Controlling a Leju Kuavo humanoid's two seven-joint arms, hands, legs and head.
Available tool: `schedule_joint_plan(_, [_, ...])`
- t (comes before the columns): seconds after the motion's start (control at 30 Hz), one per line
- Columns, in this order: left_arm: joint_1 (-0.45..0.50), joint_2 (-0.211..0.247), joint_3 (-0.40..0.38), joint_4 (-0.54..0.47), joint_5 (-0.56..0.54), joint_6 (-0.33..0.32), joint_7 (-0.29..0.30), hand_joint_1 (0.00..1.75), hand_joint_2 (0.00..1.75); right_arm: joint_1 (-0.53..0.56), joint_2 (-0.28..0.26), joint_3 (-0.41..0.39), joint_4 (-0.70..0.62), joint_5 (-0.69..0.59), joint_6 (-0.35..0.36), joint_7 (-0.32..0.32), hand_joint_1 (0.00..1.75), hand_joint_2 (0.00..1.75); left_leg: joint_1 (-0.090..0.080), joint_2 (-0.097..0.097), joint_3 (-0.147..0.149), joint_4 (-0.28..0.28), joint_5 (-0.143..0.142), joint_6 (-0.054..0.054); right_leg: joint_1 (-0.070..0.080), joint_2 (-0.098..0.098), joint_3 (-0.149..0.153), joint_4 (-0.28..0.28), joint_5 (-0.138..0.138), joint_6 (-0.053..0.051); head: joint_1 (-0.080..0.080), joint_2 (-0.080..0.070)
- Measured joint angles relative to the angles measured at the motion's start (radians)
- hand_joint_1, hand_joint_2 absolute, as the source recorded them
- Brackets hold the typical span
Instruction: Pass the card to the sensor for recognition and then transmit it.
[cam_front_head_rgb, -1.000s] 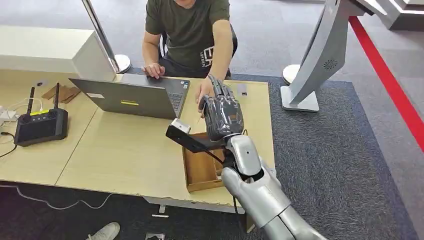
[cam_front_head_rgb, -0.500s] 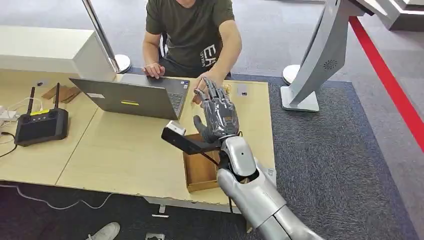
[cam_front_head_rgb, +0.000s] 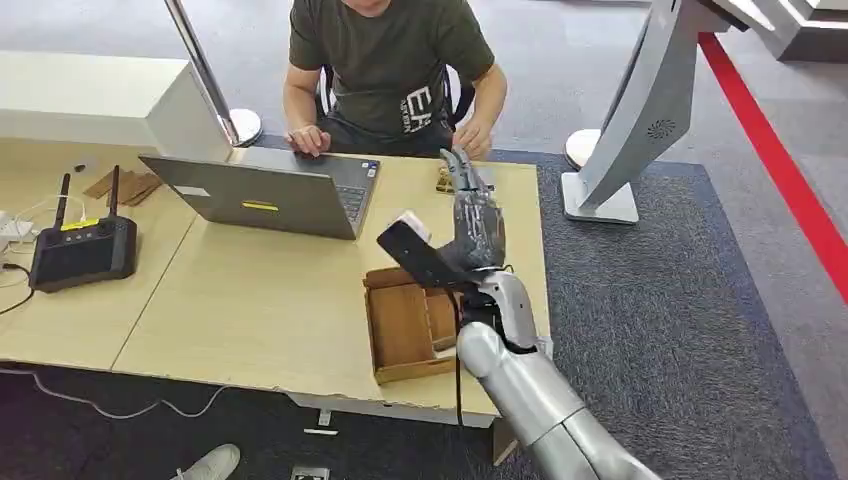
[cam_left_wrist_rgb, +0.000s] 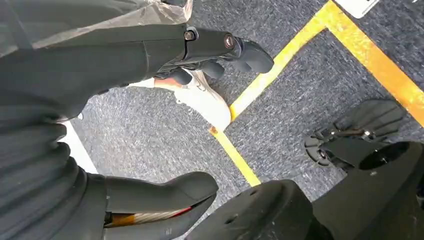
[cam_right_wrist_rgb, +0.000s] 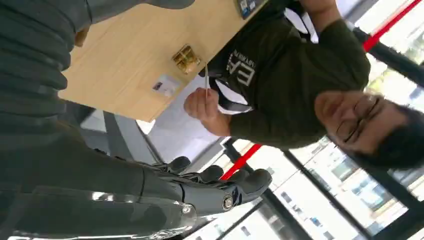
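White card pinched in person's hand; right hand empty, fingers apart, extended. Risk: lowering arm clips wooden tray.

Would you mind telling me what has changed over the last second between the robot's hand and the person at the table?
The person's hand has drawn back from the right hand to the table's far edge and now holds the card, seen edge-on in the right wrist view. The right hand, fingers apart and holding nothing, has swung right and turned. The laptop and the wooden box stayed put.
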Motion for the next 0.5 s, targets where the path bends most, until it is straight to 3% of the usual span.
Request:
schedule_joint_plan(0.17, [0.005, 0.000, 0.000, 0.000, -0.002, 0.006, -0.004, 0.00, 1.75, 0.017, -0.085, -0.118, 0.021, -0.332, -0.111, -0.127, 0.00, 1.75, -0.001, -0.001, 0.001, 0.000, 0.000, 0.000, 0.000, 0.000, 0.000, -0.001, 0.000, 0.001, 0.000, 0.000])
schedule_joint_plan(0.23, [0.010, 0.001, 0.000, 0.000, -0.002, 0.009, -0.010, 0.00, 1.75, 0.043, -0.131, -0.182, 0.032, -0.478, -0.153, -0.208, 0.00, 1.75, -0.001, 0.000, 0.001, 0.000, 0.000, 0.001, 0.000, 0.000, 0.001, -0.002, 0.001, 0.001, -0.001, 0.000])
schedule_joint_plan(0.37, [0.015, 0.003, 0.000, 0.000, -0.002, 0.026, -0.015, 0.00, 1.75, 0.103, -0.229, -0.373, 0.106, -0.796, -0.157, -0.396, 0.00, 1.75, -0.001, -0.001, 0.000, 0.001, -0.001, 0.002, -0.001, -0.001, 0.001, -0.004, 0.001, 0.001, 0.000, 0.000])
schedule_joint_plan(0.5, [0.030, 0.010, 0.002, 0.000, 0.006, 0.050, -0.029, 0.00, 1.75, 0.176, -0.319, -0.581, 0.255, -0.926, -0.157, -0.440, 0.00, 1.75, -0.001, -0.001, 0.000, 0.001, -0.003, 0.004, -0.001, -0.001, 0.003, -0.005, -0.001, 0.002, 0.000, 0.000])
